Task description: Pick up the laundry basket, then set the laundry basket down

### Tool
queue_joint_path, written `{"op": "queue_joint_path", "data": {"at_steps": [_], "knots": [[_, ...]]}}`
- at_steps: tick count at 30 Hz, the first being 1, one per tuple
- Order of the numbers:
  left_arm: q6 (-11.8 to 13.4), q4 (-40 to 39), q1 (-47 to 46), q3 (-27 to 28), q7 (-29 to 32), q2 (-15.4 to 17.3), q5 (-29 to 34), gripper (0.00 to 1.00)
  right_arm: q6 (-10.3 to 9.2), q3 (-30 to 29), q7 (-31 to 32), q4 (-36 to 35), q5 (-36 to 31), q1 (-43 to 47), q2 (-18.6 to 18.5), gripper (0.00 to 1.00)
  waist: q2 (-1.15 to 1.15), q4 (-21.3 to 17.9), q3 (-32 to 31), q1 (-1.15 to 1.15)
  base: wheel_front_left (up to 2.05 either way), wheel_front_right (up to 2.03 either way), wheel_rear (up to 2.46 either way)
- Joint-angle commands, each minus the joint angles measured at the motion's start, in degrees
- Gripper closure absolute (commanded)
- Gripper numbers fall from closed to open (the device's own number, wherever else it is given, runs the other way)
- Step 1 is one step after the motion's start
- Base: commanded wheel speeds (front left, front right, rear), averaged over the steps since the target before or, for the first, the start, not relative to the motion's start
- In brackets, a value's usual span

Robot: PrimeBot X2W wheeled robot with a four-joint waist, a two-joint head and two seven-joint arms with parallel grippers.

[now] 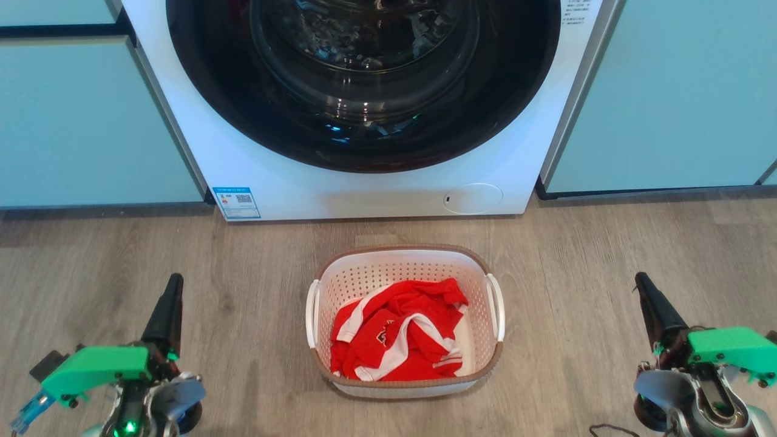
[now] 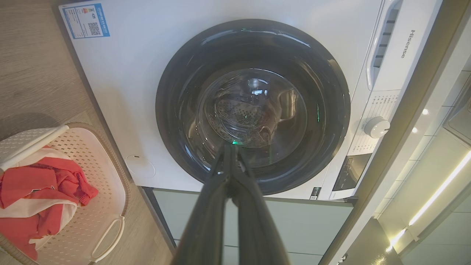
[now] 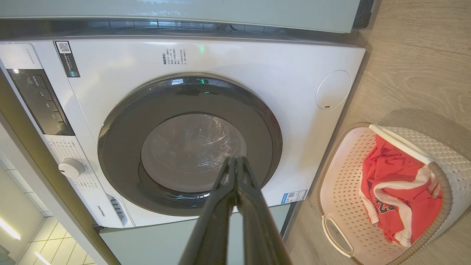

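Observation:
The laundry basket [image 1: 405, 273] is small, white and perforated, with a brown woven-look rim and two white side handles. It stands on the wooden floor in front of the washing machine, with a red and white garment [image 1: 397, 331] lying inside. The basket [image 2: 92, 176] shows at the left of the left wrist view, and the basket [image 3: 342, 184] shows at the right of the right wrist view. My left gripper [image 1: 175, 280] is shut, empty, well left of the basket. My right gripper [image 1: 640, 279] is shut, empty, well to its right. Both pairs of fingers [image 2: 230, 147] [image 3: 235, 160] point toward the machine.
A white front-loading washing machine [image 1: 273, 176] with a dark round door [image 1: 364, 85] stands just behind the basket. Pale green cabinet fronts [image 1: 79, 121] flank it on both sides. Bare wooden floor [image 1: 564, 255] lies between each gripper and the basket.

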Motion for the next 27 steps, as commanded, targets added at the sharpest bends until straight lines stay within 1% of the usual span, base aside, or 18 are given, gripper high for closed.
{"op": "queue_joint_path", "data": {"at_steps": [1,27], "knots": [[-0.4,-1.7,-3.5,1.9,0.4,0.2,0.1,1.0,-0.13,1.0,0.3,-1.8,0.1,-2.8,-0.3,1.0,0.0,0.0,0.0,0.0,0.0,0.0,0.0],[-0.4,-1.7,-3.5,2.1,0.6,0.1,0.3,1.0,-0.13,0.9,0.4,-1.8,0.0,-2.8,-0.2,1.0,0.0,0.0,0.0,0.0,0.0,0.0,0.0]]}}
